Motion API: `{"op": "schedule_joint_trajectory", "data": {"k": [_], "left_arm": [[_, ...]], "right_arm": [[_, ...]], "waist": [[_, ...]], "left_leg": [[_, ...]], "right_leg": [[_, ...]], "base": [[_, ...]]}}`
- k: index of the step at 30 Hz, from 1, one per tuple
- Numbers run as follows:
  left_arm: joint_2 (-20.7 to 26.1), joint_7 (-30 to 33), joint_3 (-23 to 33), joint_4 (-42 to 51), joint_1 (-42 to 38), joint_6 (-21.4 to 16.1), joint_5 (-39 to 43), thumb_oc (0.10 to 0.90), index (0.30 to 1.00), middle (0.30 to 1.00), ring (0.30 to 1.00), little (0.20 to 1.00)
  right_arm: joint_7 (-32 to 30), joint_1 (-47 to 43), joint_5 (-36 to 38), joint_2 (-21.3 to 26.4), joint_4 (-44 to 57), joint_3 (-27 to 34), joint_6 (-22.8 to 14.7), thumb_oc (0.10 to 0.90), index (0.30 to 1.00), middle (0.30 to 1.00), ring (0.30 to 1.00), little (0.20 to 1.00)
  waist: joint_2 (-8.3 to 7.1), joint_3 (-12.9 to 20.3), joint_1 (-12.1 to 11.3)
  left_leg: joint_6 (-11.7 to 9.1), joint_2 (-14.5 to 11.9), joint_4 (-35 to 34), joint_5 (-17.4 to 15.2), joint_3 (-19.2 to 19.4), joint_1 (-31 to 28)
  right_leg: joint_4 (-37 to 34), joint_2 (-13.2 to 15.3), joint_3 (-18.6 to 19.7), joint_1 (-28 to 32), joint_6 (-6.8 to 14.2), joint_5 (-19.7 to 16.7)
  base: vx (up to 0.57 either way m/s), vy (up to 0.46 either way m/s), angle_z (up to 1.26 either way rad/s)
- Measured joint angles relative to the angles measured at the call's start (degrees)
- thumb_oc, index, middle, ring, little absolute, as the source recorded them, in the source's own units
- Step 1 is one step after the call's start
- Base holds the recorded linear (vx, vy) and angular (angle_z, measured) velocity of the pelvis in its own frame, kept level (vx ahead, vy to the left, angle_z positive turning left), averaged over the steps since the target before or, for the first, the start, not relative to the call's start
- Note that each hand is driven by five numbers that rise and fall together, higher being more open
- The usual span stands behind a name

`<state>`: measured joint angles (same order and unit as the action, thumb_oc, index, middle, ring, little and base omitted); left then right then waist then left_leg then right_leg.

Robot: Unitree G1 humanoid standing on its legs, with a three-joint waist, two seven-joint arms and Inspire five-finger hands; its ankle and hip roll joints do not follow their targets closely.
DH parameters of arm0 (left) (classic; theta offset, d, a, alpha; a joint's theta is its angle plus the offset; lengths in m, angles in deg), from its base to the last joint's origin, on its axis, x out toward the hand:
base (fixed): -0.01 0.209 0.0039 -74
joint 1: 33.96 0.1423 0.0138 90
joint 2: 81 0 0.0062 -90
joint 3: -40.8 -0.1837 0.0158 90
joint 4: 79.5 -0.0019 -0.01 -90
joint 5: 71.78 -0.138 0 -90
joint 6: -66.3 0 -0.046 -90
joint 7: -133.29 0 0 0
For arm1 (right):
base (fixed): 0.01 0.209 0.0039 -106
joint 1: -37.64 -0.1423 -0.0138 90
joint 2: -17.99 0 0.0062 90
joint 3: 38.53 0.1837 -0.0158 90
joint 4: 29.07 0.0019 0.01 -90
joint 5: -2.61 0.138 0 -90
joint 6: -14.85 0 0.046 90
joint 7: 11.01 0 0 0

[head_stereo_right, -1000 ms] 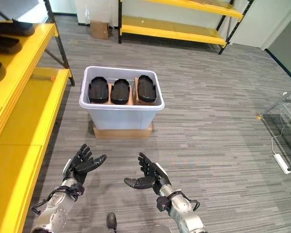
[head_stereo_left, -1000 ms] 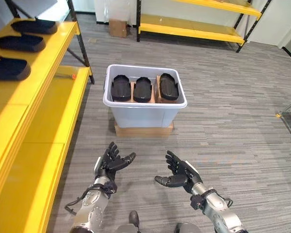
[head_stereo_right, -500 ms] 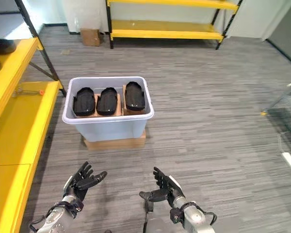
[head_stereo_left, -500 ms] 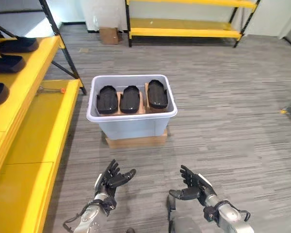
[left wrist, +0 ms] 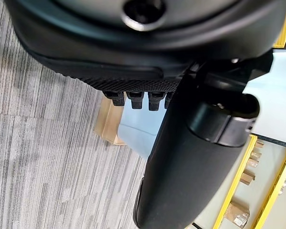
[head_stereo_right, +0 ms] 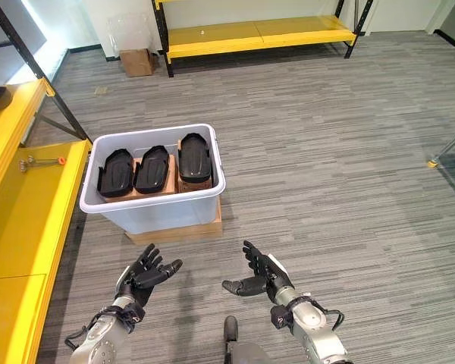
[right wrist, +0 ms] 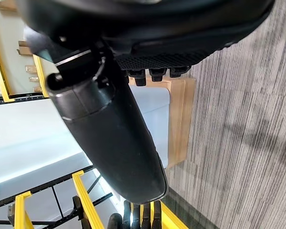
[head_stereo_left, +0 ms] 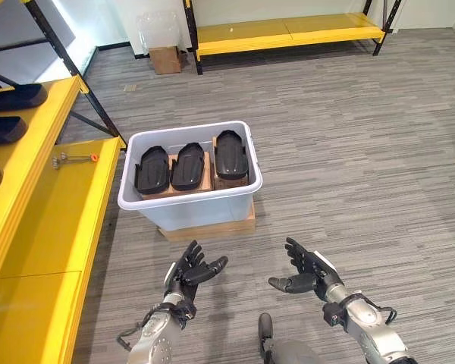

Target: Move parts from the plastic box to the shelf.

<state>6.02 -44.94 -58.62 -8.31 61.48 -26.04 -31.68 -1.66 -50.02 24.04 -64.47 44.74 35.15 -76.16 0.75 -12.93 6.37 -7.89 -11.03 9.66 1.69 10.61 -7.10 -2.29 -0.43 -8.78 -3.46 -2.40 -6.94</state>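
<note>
Left hand point(head_stereo_left: 188, 271) and right hand point(head_stereo_left: 309, 273) hover low over the floor point(head_stereo_left: 349, 167), palms facing each other, fingers spread apart and holding nothing. Just ahead of both hands, slightly toward the left one, the plastic box point(head_stereo_left: 205, 208) sits on a flat cardboard base point(head_stereo_left: 212, 227) with three black parts point(head_stereo_left: 189, 165) side by side inside. Out past the left hand runs the yellow shelf point(head_stereo_left: 38, 227), carrying more black parts point(head_stereo_left: 14, 97) and a small tool point(head_stereo_left: 73, 158).
</note>
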Motion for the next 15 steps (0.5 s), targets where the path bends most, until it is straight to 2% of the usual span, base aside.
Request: {"op": "schedule_joint_trajectory", "data": {"k": [5,7,8,9,10,11,12,13,15], "left_arm": [[-0.85,-0.01,-0.77,0.00,-0.06,-0.08,0.00,0.900,1.000,1.000,1.000,1.000],[-0.81,0.03,-1.70,0.00,-0.15,-0.27,-0.02,0.900,1.000,1.000,1.000,1.000],[-0.86,0.01,-2.04,-0.05,-0.32,-0.35,-0.26,0.900,1.000,1.000,1.000,1.000],[-0.69,-0.06,-2.37,-1.03,-1.03,-0.98,-2.87,0.900,1.000,1.000,1.000,1.000],[-0.73,-0.28,-2.71,-1.06,-1.29,-1.71,-3.47,0.900,1.000,1.000,1.000,1.000],[-0.29,-2.44,-2.69,-1.00,-1.67,-1.86,-4.58,0.900,1.000,1.000,1.000,1.000],[1.04,-4.66,-3.46,-0.65,-1.80,-1.98,-4.56,0.900,1.000,1.000,1.000,1.000],[3.71,-11.00,-4.54,2.18,-0.65,-2.86,-4.59,0.900,1.000,1.000,1.000,1.000],[4.06,-13.84,-4.54,3.21,0.41,-3.14,-4.56,0.900,1.000,1.000,1.000,1.000]], "right_arm": [[-2.37,0.00,0.50,-0.01,0.33,0.45,-1.16,0.900,1.000,1.000,1.000,1.000],[-3.67,0.22,3.79,-0.47,1.63,2.00,-2.15,0.900,1.000,1.000,1.000,1.000],[-3.47,0.18,6.07,-0.51,2.59,2.77,-2.82,0.900,1.000,1.000,1.000,1.000],[-1.71,1.07,17.03,-3.80,3.24,5.84,-3.08,0.900,1.000,1.000,1.000,1.000],[-1.56,1.93,20.32,-5.53,4.27,6.89,-3.38,0.900,1.000,1.000,1.000,1.000],[-0.47,1.92,22.09,-6.17,4.14,6.68,-3.80,0.900,1.000,1.000,1.000,1.000],[0.56,1.85,22.17,-7.54,3.50,6.70,-4.60,0.900,1.000,1.000,1.000,1.000],[2.32,1.13,22.52,-7.29,2.68,5.30,-5.06,0.900,1.000,1.000,1.000,1.000],[2.98,1.15,22.52,-7.48,2.40,4.84,-5.01,0.900,1.000,1.000,1.000,1.000]], "waist": [[0.04,0.02,0.46],[0.01,0.04,1.48],[0.16,0.12,1.85],[-0.53,0.45,3.30],[-0.55,0.45,3.24],[-0.44,0.51,2.64],[-1.25,0.40,2.19],[-3.49,0.42,-0.23],[-2.81,0.59,-0.44]], "left_leg": [[-0.01,-0.70,-0.16,0.95,0.11,0.07],[-0.14,-1.05,0.02,2.18,0.31,0.70],[-0.31,-1.01,-0.06,3.25,0.47,1.08],[-0.98,-1.38,0.06,5.80,4.13,1.95],[-0.57,-2.16,1.30,6.16,7.07,2.25],[-0.86,-2.70,4.96,6.76,6.87,3.97],[-0.83,-2.27,11.07,6.48,3.74,7.85],[1.80,2.35,15.29,0.07,0.42,11.60],[2.02,4.06,13.61,-1.59,2.07,12.39]], "right_leg": [[0.60,-0.52,-0.35,-0.20,-0.94,0.69],[1.31,-0.36,-1.12,-0.62,-1.65,1.36],[2.12,-0.43,-1.32,-1.21,-2.11,1.72],[3.85,0.59,-3.27,-2.09,-3.76,3.39],[4.56,0.45,-4.01,-2.14,-4.62,4.22],[5.07,-0.58,-4.38,-2.12,-4.89,5.40],[4.94,-0.91,-2.43,-1.91,-4.32,4.63],[3.25,0.67,1.83,-0.95,-2.33,3.56],[1.09,0.68,1.53,1.52,0.05,5.95]], "base": [[0.04,-0.116,0.05],[0.04,-0.145,0.13],[0.06,-0.190,0.32],[0.08,-0.190,0.37],[0.13,-0.163,0.39],[0.12,-0.112,0.14],[0.18,0.039,-0.39],[0.13,0.082,-0.47],[0.13,0.131,-0.44]]}}
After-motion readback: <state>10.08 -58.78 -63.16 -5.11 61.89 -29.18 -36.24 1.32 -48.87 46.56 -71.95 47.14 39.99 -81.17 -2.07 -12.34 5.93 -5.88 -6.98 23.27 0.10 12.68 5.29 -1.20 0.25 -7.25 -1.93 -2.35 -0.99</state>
